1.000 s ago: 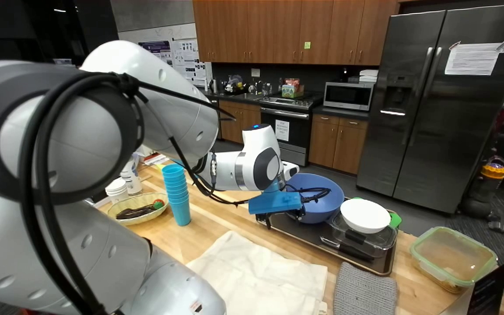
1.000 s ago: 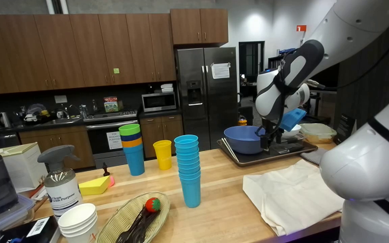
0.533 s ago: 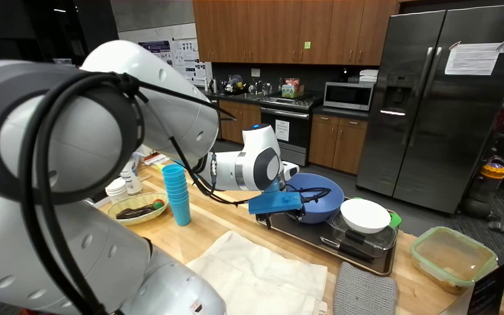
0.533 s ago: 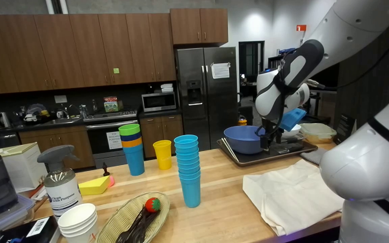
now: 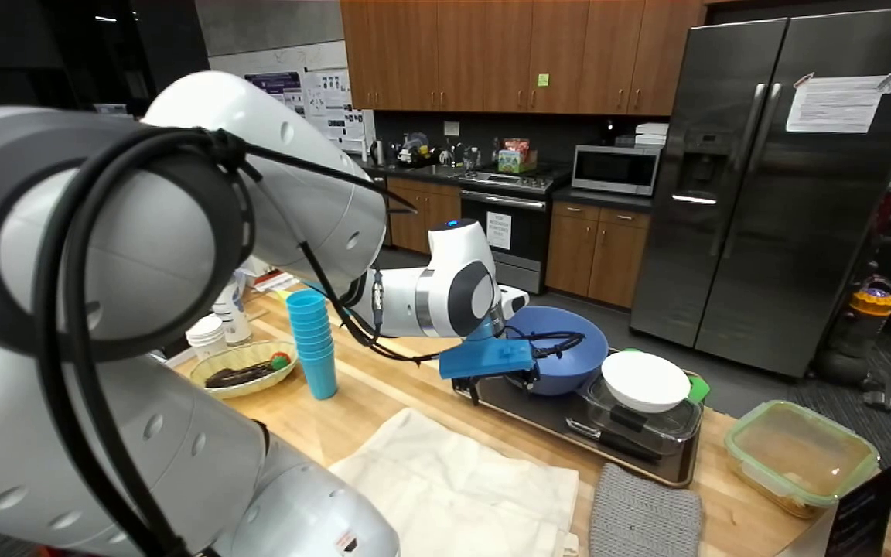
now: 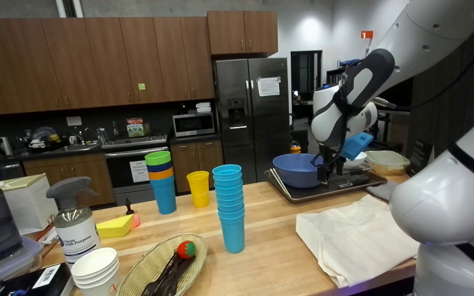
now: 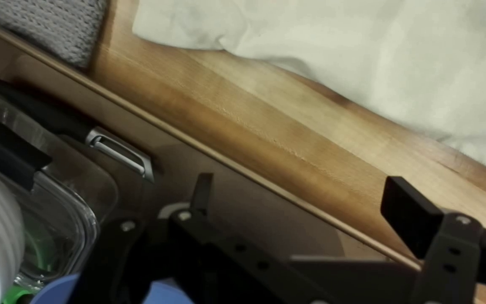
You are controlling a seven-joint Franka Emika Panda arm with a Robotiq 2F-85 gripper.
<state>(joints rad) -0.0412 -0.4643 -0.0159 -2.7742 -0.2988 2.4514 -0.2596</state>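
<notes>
Hovering with gripper (image 7: 302, 190) spread, holding nothing, above a long edge of the tray (image 7: 247, 202) — close to the blue bowl (image 6: 296, 170) sitting toward one short edge — likely light, stiff, slippery, best gripped at the rim.

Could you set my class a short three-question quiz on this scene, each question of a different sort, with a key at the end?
1. True or false: the claw is shut.

2. In the wrist view, what lies on the tray beside the clear container?
A) a spray bottle
B) a black-handled peeler
C) a paper cup

3. Fill the gap: in an exterior view, the single cup seen between the multicoloured stack and the all-blue stack is ____.

Key:
1. False; it is open.
2. B
3. yellow
</notes>
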